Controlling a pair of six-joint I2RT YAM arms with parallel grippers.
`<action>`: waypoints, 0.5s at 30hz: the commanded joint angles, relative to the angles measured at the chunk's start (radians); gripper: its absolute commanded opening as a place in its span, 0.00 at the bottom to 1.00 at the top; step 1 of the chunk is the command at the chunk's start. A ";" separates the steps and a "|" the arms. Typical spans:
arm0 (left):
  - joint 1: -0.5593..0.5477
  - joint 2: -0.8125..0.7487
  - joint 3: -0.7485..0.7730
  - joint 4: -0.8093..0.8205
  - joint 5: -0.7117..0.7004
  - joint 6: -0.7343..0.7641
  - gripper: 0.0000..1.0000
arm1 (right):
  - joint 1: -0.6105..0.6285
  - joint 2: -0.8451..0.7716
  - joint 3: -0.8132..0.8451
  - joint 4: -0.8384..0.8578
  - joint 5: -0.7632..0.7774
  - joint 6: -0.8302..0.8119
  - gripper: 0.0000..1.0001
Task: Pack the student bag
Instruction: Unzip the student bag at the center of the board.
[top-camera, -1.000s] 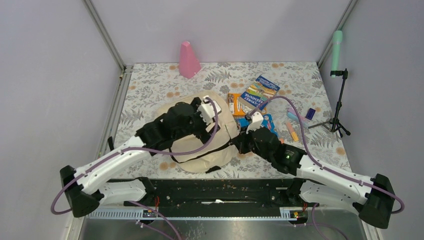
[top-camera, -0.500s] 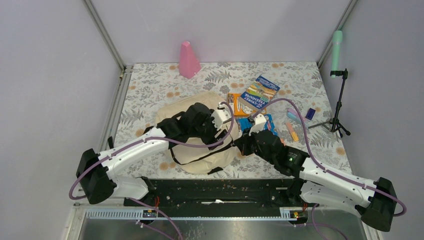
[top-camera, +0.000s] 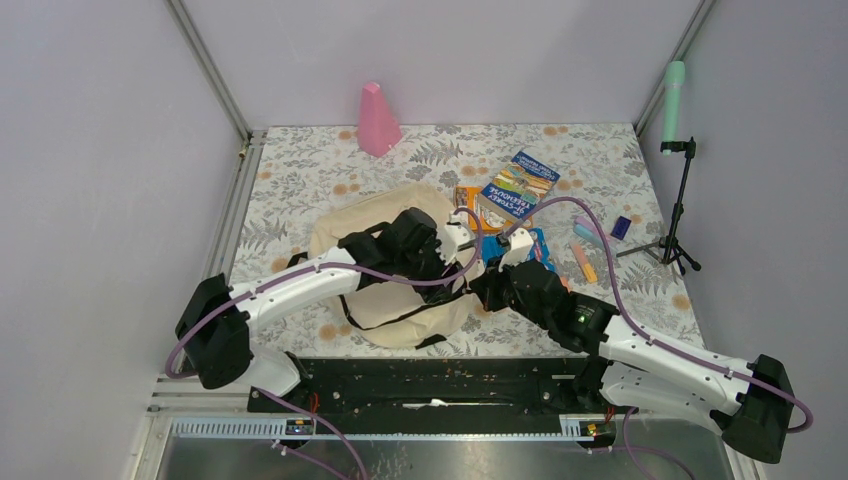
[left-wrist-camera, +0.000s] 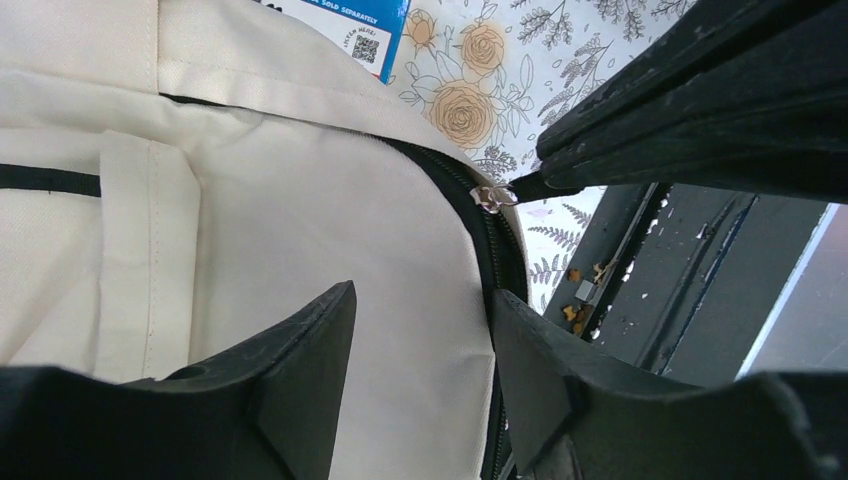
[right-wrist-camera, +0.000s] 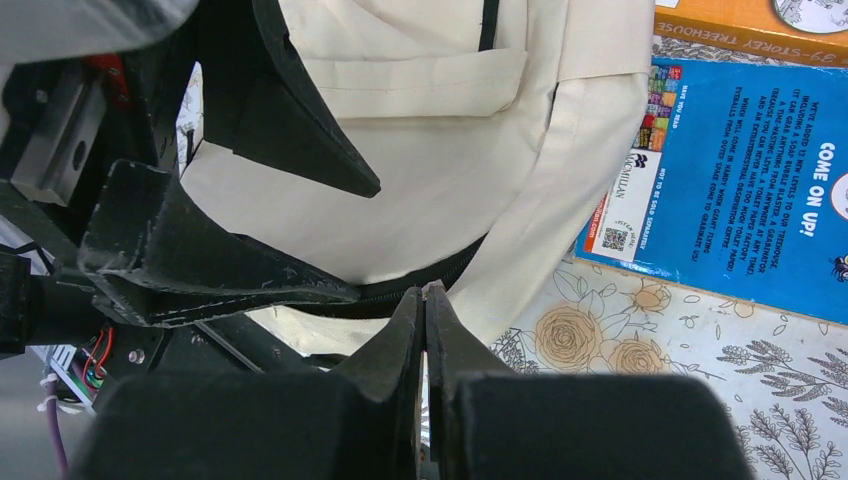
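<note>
The student bag (top-camera: 350, 215) lies left of the bench's (top-camera: 300, 170) centre, its long axis running twelve to six. At its three o'clock rim our right pincer (right-wrist-camera: 425, 300) is clamped on the zipper pull (left-wrist-camera: 493, 196). Our left pincer (left-wrist-camera: 420, 300), jaws parted, straddles the cloth just beside it. Books (top-camera: 515, 185) crowd two o'clock, and we judge eleven o'clock offers room.

— What does the worktop (top-camera: 300, 170) carry?
— It has a cover with a flower pattern. The student bag (top-camera: 345, 220) lies on its near left part. Just right of the bag lie an orange book (top-camera: 467, 198), a blue book (top-camera: 520, 185) and a blue booklet (top-camera: 541, 243).
— And elsewhere?
— A pink cone (top-camera: 378, 120) stands at the far side. Some markers (top-camera: 585, 262) lie on the right part.
</note>
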 joint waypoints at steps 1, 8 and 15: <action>0.004 -0.006 0.027 0.025 0.085 -0.036 0.54 | -0.006 -0.021 0.003 0.017 0.033 0.005 0.00; 0.003 0.013 0.024 0.017 0.103 -0.044 0.59 | -0.005 -0.026 0.000 0.016 0.040 0.005 0.00; 0.003 0.031 0.034 0.003 0.030 -0.048 0.42 | -0.005 -0.028 -0.004 0.016 0.047 0.008 0.00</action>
